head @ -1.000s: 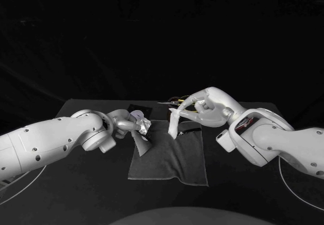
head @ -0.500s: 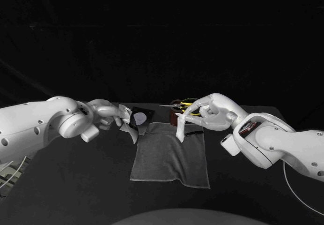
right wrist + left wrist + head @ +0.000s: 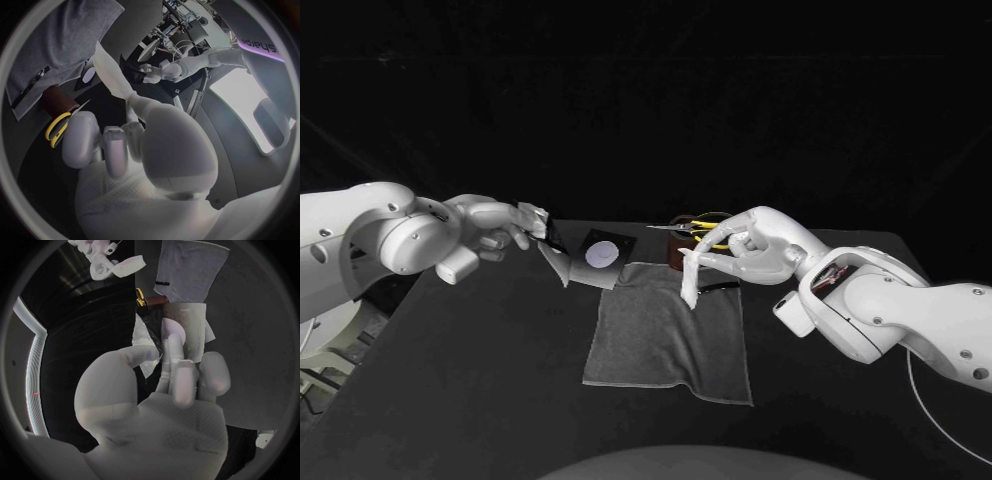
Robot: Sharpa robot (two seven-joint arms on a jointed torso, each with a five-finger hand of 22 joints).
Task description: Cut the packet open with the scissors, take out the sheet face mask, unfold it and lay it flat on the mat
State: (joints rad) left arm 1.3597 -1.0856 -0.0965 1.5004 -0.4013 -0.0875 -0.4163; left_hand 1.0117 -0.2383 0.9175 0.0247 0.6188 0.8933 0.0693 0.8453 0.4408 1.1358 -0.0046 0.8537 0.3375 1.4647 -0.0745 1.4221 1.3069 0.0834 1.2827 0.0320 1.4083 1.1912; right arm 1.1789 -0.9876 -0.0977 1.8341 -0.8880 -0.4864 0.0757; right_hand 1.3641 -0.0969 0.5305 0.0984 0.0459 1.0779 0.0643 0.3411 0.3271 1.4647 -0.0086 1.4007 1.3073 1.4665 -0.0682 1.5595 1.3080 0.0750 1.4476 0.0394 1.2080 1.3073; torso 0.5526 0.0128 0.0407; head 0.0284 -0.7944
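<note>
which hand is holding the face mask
The right hand: the white folded sheet mask hangs from it above the mat. The left hand grips the packet instead.

A grey mat [image 3: 668, 335] lies flat on the black table [image 3: 473, 385].

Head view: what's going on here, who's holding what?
The left hand holds the packet just left of the mat's far end. The right hand pinches the mask, which hangs folded above the mat. The scissors lie by a holder behind the mat. The mask is out of the packet, but not yet unfolded or laid flat.
</note>
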